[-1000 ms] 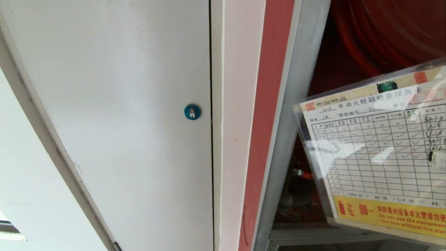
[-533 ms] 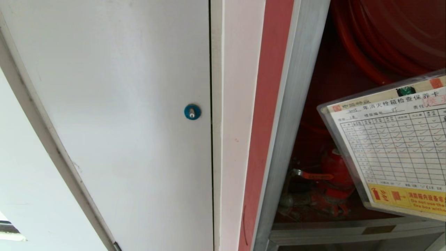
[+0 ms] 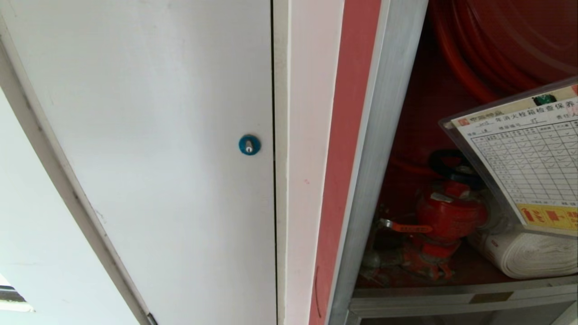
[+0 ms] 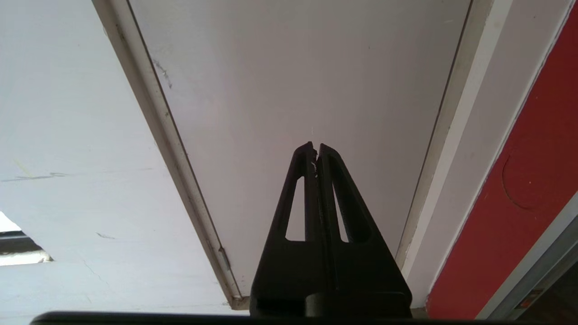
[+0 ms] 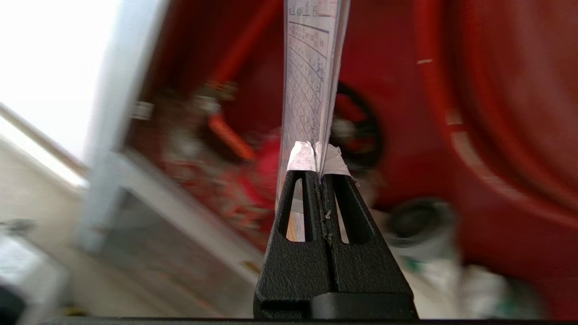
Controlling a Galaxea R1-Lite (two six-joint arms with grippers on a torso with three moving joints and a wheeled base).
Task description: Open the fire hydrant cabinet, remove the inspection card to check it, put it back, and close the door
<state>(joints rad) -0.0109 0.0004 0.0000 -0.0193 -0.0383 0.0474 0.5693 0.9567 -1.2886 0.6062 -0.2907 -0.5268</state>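
The right gripper (image 5: 319, 158) is clamped on one edge of the inspection card (image 3: 526, 167) — a light, glossy, probably slippery laminated sheet at the head view's right, before the open fire hydrant cabinet (image 3: 384, 135). An edge pinch suits it. The left gripper (image 4: 314, 148) is closed, empty.

Inspection card (image 3: 524, 167) farther right, valve (image 3: 449, 216) uncovered.
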